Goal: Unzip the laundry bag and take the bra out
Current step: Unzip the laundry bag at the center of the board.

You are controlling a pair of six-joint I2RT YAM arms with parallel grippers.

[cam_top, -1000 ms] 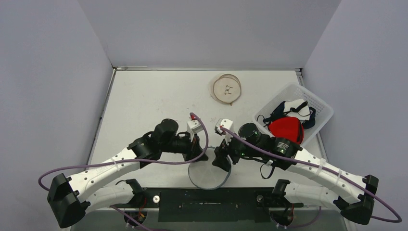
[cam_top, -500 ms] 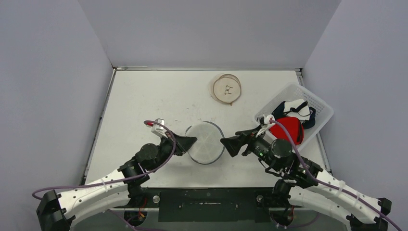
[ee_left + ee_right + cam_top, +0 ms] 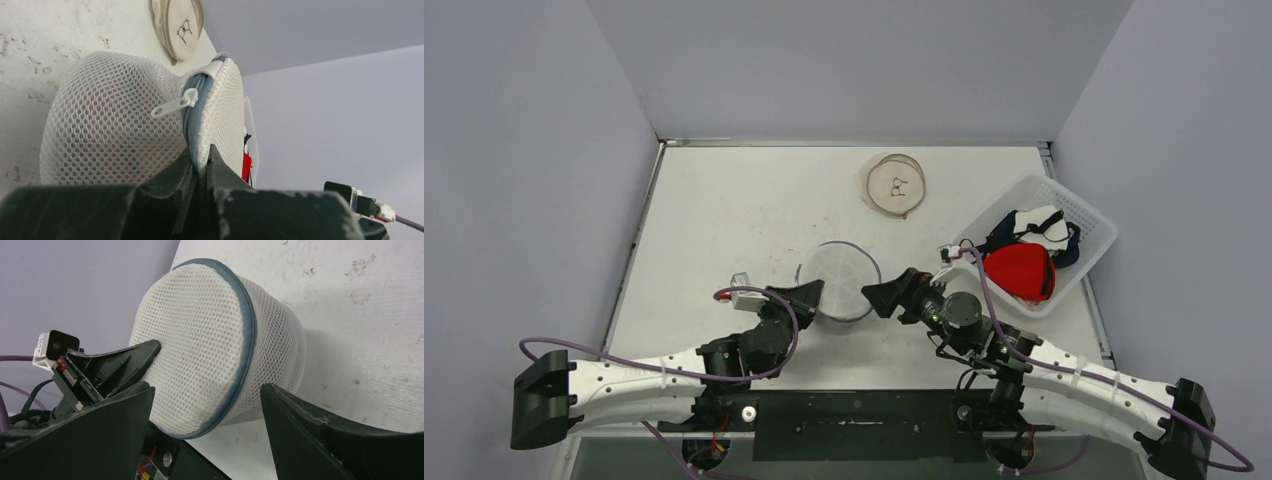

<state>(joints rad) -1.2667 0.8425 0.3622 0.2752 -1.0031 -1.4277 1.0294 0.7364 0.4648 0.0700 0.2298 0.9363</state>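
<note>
Left wrist: white mesh laundry bag, grey-zippered edge pinched in left hand; right hand spread.

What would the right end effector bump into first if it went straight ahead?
The laundry bag. The right end effector is open and points straight at its mesh side, so it would probably touch that first.

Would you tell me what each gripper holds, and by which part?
Left gripper pinches the mesh laundry bag at its zippered seam; right gripper is open, holding nothing.
</note>
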